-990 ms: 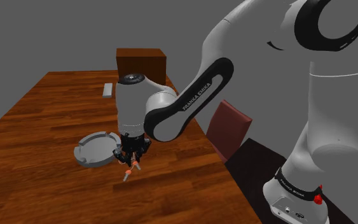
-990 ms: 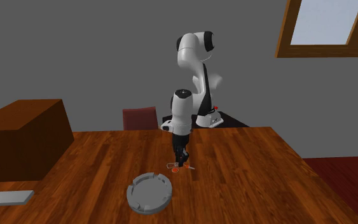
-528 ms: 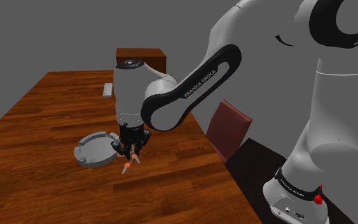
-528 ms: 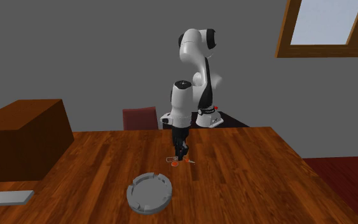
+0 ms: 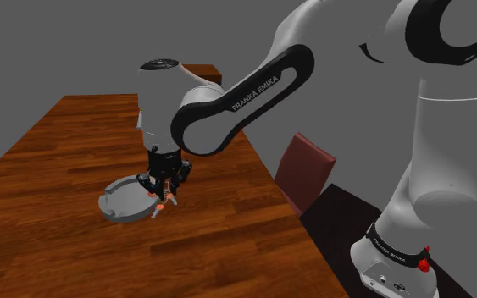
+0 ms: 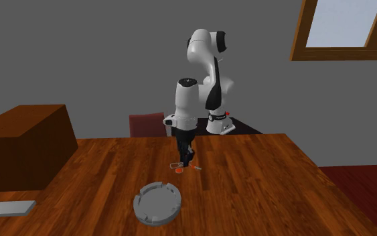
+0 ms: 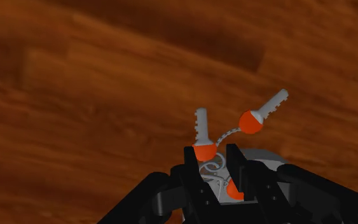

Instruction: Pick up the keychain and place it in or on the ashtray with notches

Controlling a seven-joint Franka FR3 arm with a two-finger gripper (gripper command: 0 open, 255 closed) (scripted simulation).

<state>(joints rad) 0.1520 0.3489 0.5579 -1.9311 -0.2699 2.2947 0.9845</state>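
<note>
My black gripper (image 5: pixel 163 184) is shut on the keychain (image 5: pixel 162 201), a wire ring with orange-headed grey keys that dangle below the fingers. It hangs above the table, beside the grey notched ashtray (image 5: pixel 124 200). In the second exterior view the gripper (image 6: pixel 185 157) holds the keychain (image 6: pixel 183 167) above the wood, farther back than the ashtray (image 6: pixel 159 202). In the wrist view the fingers (image 7: pixel 193 167) clasp the ring, and two keys (image 7: pixel 252 121) stick out past the gripper (image 7: pixel 213 160).
The ashtray rests on the wooden table (image 5: pixel 50 220). A brown box (image 6: pixel 23 144) stands on the table and a flat grey object (image 6: pixel 6 208) lies near it. A dark red chair (image 5: pixel 304 165) stands by the table's edge near my stand.
The arm has lifted the keychain higher off the table and carried it to the shoulder view's left, closer to the ashtray. The grip stayed shut.
</note>
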